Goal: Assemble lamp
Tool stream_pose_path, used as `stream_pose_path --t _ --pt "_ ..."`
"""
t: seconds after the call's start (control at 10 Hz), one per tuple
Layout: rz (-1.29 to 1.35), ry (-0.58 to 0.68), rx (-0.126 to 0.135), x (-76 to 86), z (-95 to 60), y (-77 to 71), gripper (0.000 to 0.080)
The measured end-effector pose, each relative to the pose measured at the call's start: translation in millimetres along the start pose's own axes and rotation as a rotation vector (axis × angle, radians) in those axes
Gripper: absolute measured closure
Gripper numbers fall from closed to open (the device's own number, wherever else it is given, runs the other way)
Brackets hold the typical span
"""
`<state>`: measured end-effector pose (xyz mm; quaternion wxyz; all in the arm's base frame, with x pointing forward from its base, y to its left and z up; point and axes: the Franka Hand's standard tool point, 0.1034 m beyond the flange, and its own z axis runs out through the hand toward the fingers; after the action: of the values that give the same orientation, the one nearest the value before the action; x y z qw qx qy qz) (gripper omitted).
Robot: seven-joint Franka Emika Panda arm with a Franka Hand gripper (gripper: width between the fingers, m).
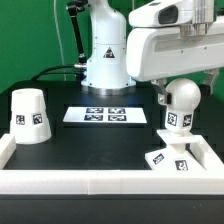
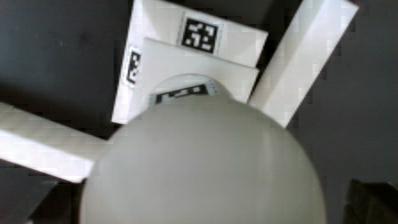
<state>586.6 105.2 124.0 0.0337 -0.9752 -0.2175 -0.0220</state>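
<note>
The bulb (image 1: 181, 104) stands upright with its round head between my gripper (image 1: 184, 93) fingers, which close on it from both sides. Its stem points down at the flat square base (image 1: 168, 158), which lies in the corner of the white rails at the exterior view's right. I cannot tell whether the stem touches the base. In the wrist view the bulb's head (image 2: 210, 160) fills the picture between the jaws of the gripper (image 2: 210, 215), and the tagged base (image 2: 196, 45) shows beyond it. The tapered shade (image 1: 29, 115) stands alone at the exterior view's left.
The marker board (image 1: 100, 115) lies mid-table in front of the arm's pedestal (image 1: 105, 60). White rails edge the table at the front (image 1: 90, 186) and along both sides, and show in the wrist view (image 2: 302, 70) next to the base.
</note>
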Motion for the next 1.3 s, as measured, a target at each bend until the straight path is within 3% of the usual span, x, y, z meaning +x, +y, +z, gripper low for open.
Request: stream_pose_path --t 0.3,0.4,0.9,1.3 --pt "-0.006 0.001 0.000 -1.1 0.9 1.1 0.0101" --pt "-0.014 0.002 0.000 -1.4 0.7 2.3 0.0214" --pt "0.003 0.003 0.000 -1.8 0.6 4.6 0.0223" --pt "0.372 -0.012 0.017 -4.7 0.9 4.1 0.0222"
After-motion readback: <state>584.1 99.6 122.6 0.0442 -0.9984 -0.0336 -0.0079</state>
